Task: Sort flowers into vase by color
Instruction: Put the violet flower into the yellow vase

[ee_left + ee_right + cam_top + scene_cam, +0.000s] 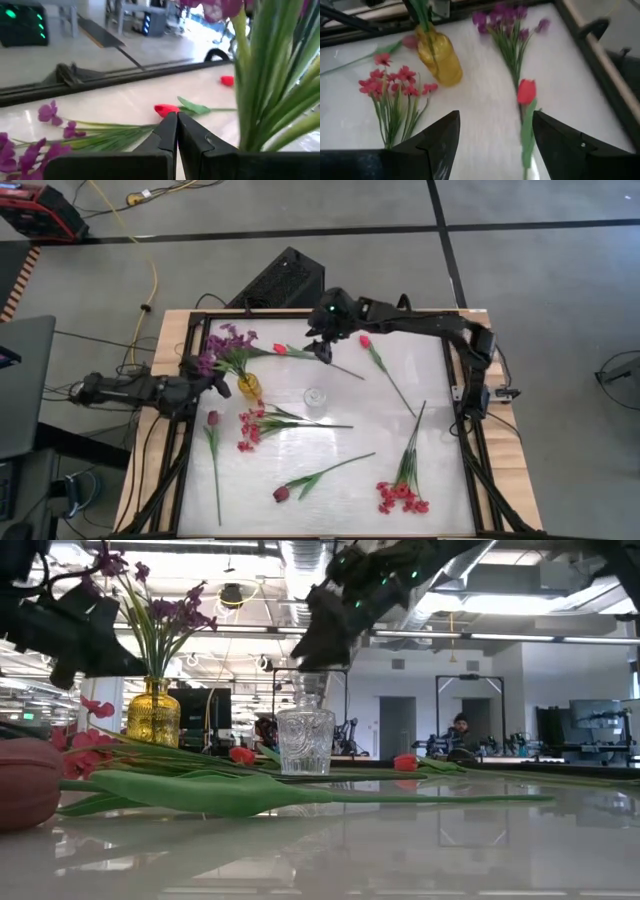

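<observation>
A yellow vase point(250, 387) point(153, 712) holds a purple spray point(160, 610) by its stems. A second purple spray point(234, 338) point(506, 20) lies on the table behind it. A clear glass vase point(316, 397) point(305, 740) stands mid-table. My right gripper point(323, 348) point(495, 135) hovers open above a red tulip point(281, 349) point(526, 91) that lies flat. My left gripper point(212, 380) point(176, 131) is shut beside the yellow vase's stems and holds nothing. Another red tulip point(365, 340), two red-pink sprays point(255, 425) point(400, 495) and two maroon tulips point(213, 418) point(282, 493) lie on the table.
The table's dark frame point(470, 430) runs along both sides. A black box point(280, 278) sits beyond the far edge. Bare tabletop shows between the clear vase and the right-hand stems. A person sits far off in the room point(460, 730).
</observation>
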You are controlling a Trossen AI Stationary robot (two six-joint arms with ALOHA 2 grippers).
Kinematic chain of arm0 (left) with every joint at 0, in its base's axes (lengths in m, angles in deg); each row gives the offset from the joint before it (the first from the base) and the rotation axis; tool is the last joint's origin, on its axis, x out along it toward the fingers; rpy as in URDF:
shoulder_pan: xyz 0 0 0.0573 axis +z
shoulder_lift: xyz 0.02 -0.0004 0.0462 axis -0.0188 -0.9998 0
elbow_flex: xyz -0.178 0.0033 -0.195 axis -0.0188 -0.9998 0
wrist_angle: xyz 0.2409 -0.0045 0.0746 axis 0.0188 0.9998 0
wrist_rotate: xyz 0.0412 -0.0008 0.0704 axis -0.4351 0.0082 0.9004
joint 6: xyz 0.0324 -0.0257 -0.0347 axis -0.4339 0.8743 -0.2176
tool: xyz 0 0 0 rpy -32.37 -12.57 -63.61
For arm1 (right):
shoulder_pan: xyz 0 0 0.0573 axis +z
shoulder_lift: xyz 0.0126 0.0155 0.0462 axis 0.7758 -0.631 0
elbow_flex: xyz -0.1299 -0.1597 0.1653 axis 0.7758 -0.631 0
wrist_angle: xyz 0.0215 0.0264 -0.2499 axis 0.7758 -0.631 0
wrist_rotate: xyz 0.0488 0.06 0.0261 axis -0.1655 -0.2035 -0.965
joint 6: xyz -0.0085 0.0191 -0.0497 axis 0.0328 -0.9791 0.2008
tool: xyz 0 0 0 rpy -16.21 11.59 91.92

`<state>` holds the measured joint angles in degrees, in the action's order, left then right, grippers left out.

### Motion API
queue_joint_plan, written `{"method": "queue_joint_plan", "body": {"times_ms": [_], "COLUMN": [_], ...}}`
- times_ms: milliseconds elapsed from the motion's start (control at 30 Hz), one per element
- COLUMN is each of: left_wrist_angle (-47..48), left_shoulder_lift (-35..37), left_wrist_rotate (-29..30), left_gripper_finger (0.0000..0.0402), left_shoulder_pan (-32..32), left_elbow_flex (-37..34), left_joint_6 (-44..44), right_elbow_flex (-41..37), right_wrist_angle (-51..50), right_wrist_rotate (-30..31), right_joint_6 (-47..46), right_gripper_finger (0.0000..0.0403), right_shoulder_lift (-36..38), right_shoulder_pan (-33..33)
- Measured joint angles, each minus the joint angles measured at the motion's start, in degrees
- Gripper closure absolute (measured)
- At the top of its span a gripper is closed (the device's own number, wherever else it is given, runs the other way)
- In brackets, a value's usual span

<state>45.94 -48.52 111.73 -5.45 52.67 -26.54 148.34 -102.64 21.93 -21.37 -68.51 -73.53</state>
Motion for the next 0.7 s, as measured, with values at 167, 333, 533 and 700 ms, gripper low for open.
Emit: {"method": "queue_joint_plan", "body": {"times_ms": [167,333,533,700], "left_wrist_angle": [5.7,17.5,46.0,67.2], "left_shoulder_lift": [-3.0,-10.5,-25.4,-38.1], "left_wrist_rotate": [-10.1,-19.1,-19.7,-27.5], "left_gripper_finger": [0.0401,0.0401,0.0401,0.0401], "left_shoulder_pan": [5.9,7.5,7.5,7.6], "left_elbow_flex": [8.4,19.5,37.0,51.5], "left_joint_6": [1.2,8.1,22.0,26.4], "right_elbow_flex": [0.0,-0.4,-0.5,-0.5], "right_wrist_angle": [-5.6,-12.7,-18.1,-20.5], "right_wrist_rotate": [0.0,0.2,0.2,0.2], "right_joint_6": [2.5,5.2,6.3,6.5], "right_gripper_finger": [0.0127,0.0127,0.0127,0.0127], "right_shoulder_lift": [5.5,11.0,15.5,18.4], "right_shoulder_pan": [-0.4,-0.4,-0.4,-0.3]}}
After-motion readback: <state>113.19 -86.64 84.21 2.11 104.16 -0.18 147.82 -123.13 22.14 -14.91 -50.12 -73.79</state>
